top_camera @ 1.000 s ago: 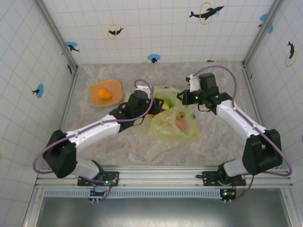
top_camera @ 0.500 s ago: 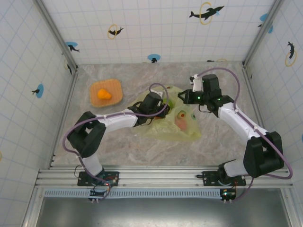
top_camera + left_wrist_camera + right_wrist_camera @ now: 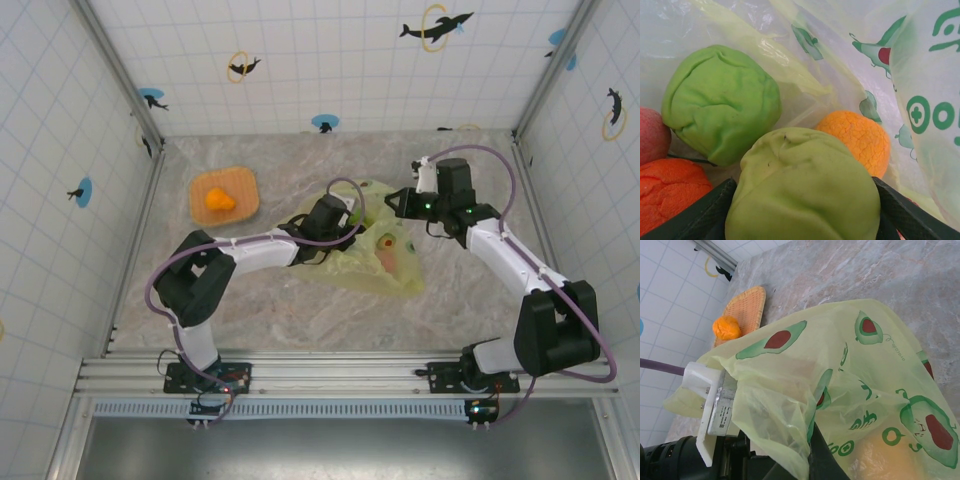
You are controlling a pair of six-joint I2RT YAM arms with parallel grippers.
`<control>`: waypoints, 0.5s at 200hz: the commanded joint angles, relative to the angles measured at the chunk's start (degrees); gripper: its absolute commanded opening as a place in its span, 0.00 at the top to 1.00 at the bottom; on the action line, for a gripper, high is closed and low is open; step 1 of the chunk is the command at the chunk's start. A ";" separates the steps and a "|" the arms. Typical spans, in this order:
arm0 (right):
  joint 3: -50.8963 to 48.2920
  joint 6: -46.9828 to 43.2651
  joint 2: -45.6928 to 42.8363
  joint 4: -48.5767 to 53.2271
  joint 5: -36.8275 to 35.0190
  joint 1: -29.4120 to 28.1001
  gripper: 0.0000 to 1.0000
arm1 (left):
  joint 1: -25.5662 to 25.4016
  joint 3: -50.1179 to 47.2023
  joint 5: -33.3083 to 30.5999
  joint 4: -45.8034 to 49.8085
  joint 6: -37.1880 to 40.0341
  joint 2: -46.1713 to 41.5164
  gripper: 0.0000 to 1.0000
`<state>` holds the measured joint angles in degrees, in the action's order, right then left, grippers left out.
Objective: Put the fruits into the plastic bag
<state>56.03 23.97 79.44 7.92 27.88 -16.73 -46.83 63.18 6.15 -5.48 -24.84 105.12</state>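
Note:
The plastic bag (image 3: 385,265) lies mid-table, yellow-green with avocado prints. My left gripper (image 3: 343,216) reaches into its mouth. In the left wrist view a light green fruit (image 3: 805,190) fills the gap of the left gripper (image 3: 802,212), with a dark finger against each side. Around it inside the bag (image 3: 935,75) lie another green fruit (image 3: 720,115), an orange one (image 3: 857,140), a red-orange one (image 3: 667,192) and a pinkish one (image 3: 649,135). My right gripper (image 3: 392,203) is shut on the bag's rim (image 3: 790,440) and holds it up. One orange fruit (image 3: 219,199) rests outside.
A flat woven tray (image 3: 242,182) at the back left carries the lone orange fruit (image 3: 726,327). The left arm's wrist with its white mount (image 3: 710,405) sits close beside the right gripper at the bag's mouth. Tiled walls enclose the marble table.
My left arm has moved down into the bag's mouth to the light green fruit. The right gripper has shifted slightly right, pulling the rim with it.

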 commanded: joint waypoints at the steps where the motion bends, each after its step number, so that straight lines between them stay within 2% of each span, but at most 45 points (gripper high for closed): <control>1: -0.99 -0.34 -1.25 -1.38 -0.54 0.60 1.00 | -0.11 1.77 1.99 1.70 1.87 -0.46 0.27; 61: -1.15 -2.05 -1.37 0.24 -1.51 0.69 1.00 | 1.37 0.51 2.28 1.73 2.06 -5.63 0.12; 100: -1.07 -2.66 -1.44 0.89 -2.02 0.66 1.00 | 2.48 -0.14 2.47 3.13 3.17 -9.48 0.10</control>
<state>56.01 22.50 79.44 8.10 26.76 -16.38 -45.12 63.33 8.03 -3.70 -23.73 99.13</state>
